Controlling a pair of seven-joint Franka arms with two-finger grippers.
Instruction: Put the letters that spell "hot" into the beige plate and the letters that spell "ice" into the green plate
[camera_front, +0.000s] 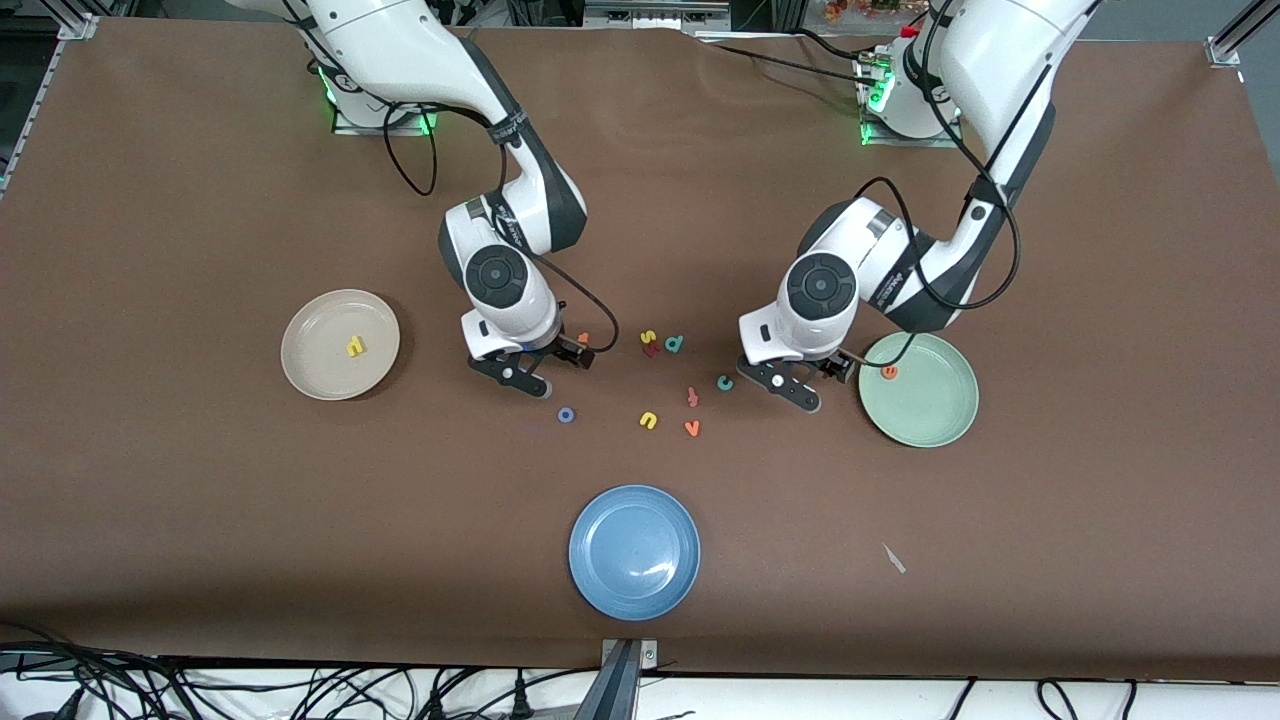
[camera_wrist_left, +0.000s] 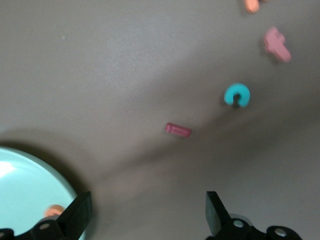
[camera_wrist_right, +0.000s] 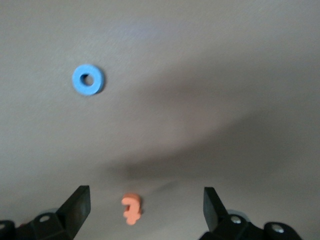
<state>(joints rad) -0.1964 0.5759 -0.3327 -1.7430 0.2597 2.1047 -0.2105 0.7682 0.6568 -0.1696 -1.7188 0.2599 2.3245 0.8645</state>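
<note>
The beige plate (camera_front: 310, 372) toward the right arm's end holds the yellow "h" (camera_front: 354, 346). An orange "e" (camera_front: 890, 372) lies in the green plate (camera_front: 930, 420), and it shows again as the "e" (camera_wrist_left: 54, 210) on that plate's rim (camera_wrist_left: 25, 185). My left gripper (camera_front: 815, 378) (camera_wrist_left: 147, 205) hangs open and empty over bare table beside the green plate. The dark red "i" (camera_wrist_left: 178, 130) and teal "c" (camera_wrist_left: 237, 94) (camera_front: 725, 382) lie close by it. My right gripper (camera_front: 545, 365) (camera_wrist_right: 146, 200) is open over the orange "t" (camera_wrist_right: 132, 208) (camera_front: 583, 338). The blue "o" (camera_wrist_right: 88, 79) (camera_front: 566, 414) lies nearer the front camera.
A blue plate (camera_front: 634, 551) sits near the table's front edge. Stray letters lie between the arms: a yellow "s" (camera_front: 648, 337), teal "d" (camera_front: 675, 344), yellow "n" (camera_front: 648, 420), orange "v" (camera_front: 692, 428) and pink "f" (camera_front: 692, 397) (camera_wrist_left: 277, 44). A small pale scrap (camera_front: 893, 558) lies near the front.
</note>
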